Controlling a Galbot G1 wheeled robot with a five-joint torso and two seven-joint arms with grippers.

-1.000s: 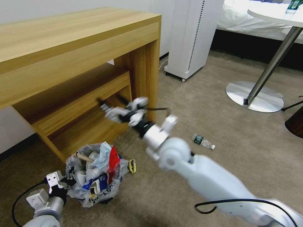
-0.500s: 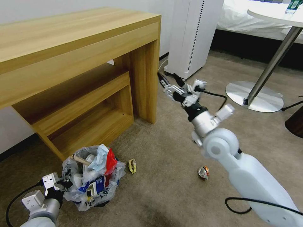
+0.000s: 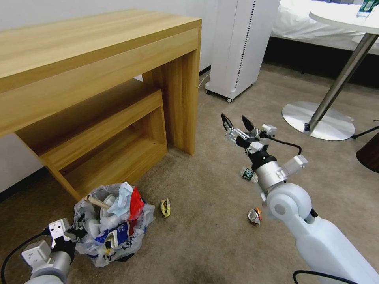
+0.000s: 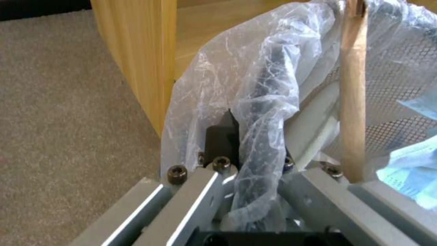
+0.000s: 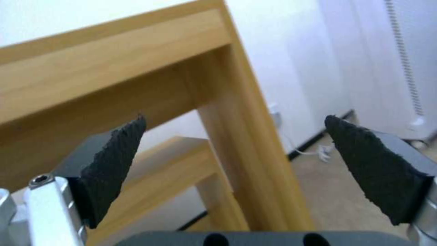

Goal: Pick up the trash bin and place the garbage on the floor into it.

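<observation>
Trash bin (image 3: 112, 232) sits at the near left on the floor (image 3: 205, 221), just in front of the wooden counter (image 3: 98, 79), its crinkly bag stuffed with a wooden stick (image 3: 97, 202), a light-blue mask (image 3: 121, 197) and a red wrapper (image 3: 136, 203). The left end effector (image 3: 75, 233) is clenched on the bin's near-left rim; in the left wrist view its fingers (image 4: 223, 143) pinch the plastic bag (image 4: 255, 102) over the edge. The right end effector (image 3: 237, 123) hangs in the air right of the counter's leg, tips pointing far and up, released and holding nothing; in the right wrist view its two dark pads (image 5: 116, 160) stand wide apart. On the floor, a small yellow wrapper (image 3: 165, 207) lies just right of the bin, a crushed can (image 3: 254, 216) lies beside the right arm, and a green-labelled bottle (image 3: 248, 174) shows partly behind that arm's wrist.
</observation>
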